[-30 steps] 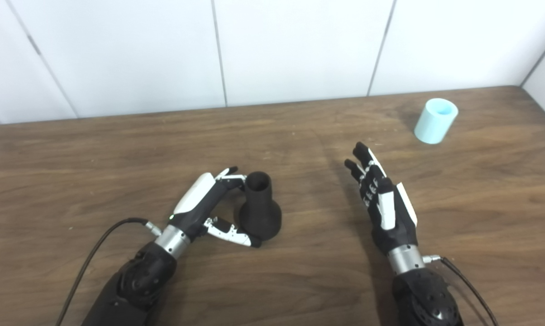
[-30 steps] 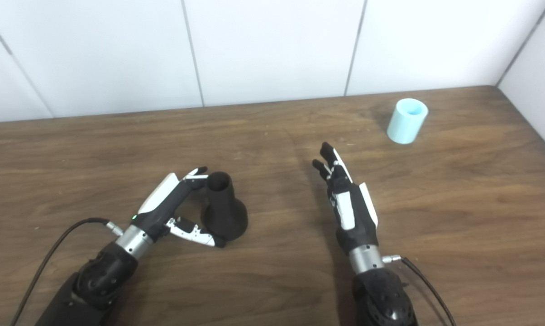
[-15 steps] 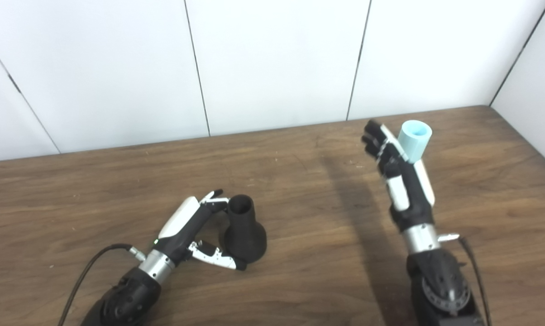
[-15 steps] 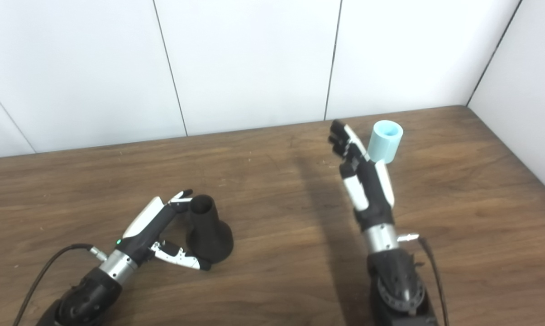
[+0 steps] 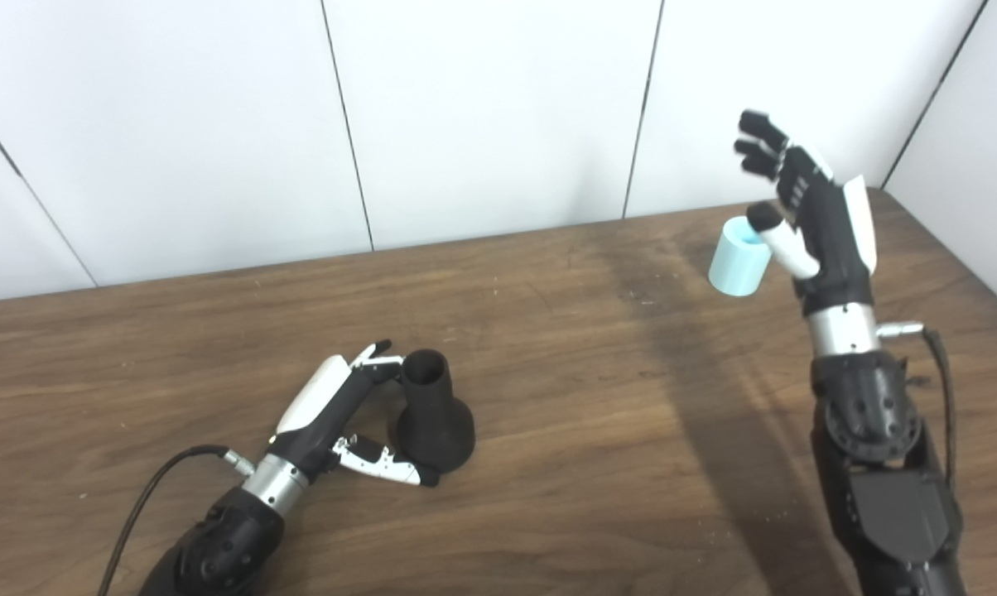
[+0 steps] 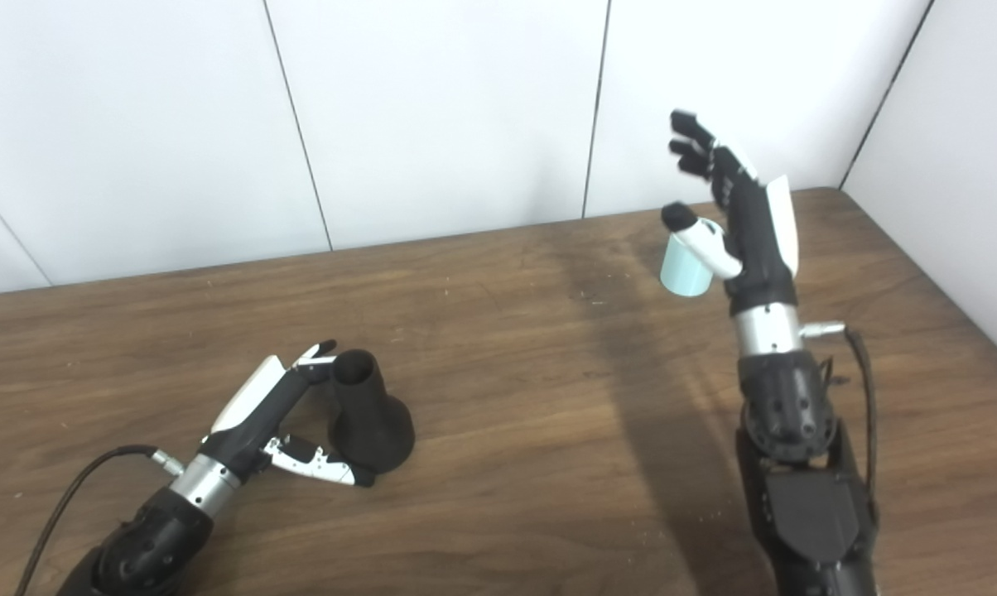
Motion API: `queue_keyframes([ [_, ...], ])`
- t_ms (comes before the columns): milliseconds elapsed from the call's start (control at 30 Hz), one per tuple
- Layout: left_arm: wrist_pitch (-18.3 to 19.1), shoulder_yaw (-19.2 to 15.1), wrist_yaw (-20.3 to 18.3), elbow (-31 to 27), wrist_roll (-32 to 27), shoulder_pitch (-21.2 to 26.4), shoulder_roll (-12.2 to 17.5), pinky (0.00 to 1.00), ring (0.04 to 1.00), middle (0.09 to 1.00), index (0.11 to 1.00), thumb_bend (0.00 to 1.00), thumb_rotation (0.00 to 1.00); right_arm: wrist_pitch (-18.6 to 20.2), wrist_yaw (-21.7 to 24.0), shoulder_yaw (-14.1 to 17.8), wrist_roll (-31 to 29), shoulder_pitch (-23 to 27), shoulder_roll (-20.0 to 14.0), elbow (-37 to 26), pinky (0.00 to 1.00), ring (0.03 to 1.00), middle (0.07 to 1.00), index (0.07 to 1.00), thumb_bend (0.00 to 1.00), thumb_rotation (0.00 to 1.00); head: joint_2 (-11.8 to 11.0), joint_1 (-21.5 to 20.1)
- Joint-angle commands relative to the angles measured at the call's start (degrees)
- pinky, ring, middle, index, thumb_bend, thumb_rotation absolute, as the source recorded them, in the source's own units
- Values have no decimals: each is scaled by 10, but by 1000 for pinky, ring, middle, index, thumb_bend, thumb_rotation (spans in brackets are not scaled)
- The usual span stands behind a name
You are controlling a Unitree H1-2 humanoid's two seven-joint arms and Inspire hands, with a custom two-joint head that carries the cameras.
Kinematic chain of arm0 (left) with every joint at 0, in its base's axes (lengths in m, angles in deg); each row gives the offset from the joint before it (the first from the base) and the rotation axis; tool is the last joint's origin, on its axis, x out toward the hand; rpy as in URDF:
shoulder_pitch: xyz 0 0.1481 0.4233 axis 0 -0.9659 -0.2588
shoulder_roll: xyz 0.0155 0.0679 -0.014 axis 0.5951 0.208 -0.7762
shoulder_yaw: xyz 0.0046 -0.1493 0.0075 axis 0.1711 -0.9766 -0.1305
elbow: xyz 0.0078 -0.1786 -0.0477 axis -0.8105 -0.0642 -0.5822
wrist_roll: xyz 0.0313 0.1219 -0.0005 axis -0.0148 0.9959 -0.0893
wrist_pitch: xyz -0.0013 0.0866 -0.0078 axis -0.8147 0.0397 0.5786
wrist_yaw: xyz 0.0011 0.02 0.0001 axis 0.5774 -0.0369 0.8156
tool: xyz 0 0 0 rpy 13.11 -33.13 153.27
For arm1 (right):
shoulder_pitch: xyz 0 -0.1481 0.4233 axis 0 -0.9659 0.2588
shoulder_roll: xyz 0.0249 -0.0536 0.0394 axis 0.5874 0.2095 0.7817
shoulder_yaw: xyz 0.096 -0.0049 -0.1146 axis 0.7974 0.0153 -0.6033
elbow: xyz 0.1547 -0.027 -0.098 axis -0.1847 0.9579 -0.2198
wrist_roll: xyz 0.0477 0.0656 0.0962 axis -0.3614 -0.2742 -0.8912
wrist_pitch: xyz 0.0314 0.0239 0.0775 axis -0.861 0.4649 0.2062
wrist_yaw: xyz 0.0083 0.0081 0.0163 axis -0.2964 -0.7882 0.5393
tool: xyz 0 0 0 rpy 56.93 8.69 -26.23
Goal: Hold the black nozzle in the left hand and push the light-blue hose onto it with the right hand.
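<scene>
Your left hand (image 5: 333,406) sits low on the table (image 5: 548,414), fingers and thumb spread around the black nozzle (image 5: 432,410) but not clamped on it; fingertips are at the neck, the thumb lies by the flared base, and the nozzle stands upright on the wood with its opening up, so call that hand released for now. Your right hand (image 5: 813,215) is up high at the far right, fingers fanned apart and grasping nothing, with the thumb crossing in front of the light-blue hose (image 5: 737,266), which stands on end near the back wall (image 5: 482,116), well apart from the nozzle. Watch that thumb: whether it touches the rim can't be told from here, and if you drop the hand from this angle you could easily knock the short tube over and send it rolling toward the table's right edge. Come around its sides instead of down on its top. On the other side, close on the nozzle before anything pushes against it; a loose cradle like this lets the flared base skid or tip the moment the hose presses on
</scene>
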Motion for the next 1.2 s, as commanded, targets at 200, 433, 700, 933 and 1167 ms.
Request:
queue_keyframes([
  [200, -3, 13, 9, 60, 30, -58, 1, 1000, 772, 498, 482, 524, 0, 42, 1, 9, 10, 48, -36, -34, 760, 822, 852, 825, 846, 820, -3, -8],
  [433, -2, 12, 7, 58, 29, -60, 3, 1000, 778, 498, 482, 524, 0, 83, -38, 1, 143, 70, -65, -41, 755, 830, 853, 882, 831, 777, -5, -10],
  [700, -1, 15, 4, 50, 31, -64, 3, 1000, 777, 498, 481, 524, 0, 232, 47, -39, 251, 110, -156, 10, 720, 871, 888, 872, 995, 507, -4, -11],
  [933, -7, 17, 3, 53, 31, -65, 2, 1000, 772, 498, 482, 524, 0, 254, 82, -108, 315, 135, -220, 55, 728, 850, 886, 879, 1000, 479, -4, -10],
  [1167, -14, 18, 4, 56, 30, -64, 2, 997, 769, 498, 482, 524, 0, 248, 99, -133, 319, 160, -236, 112, 806, 882, 900, 877, 1000, 497, -5, -10],
])
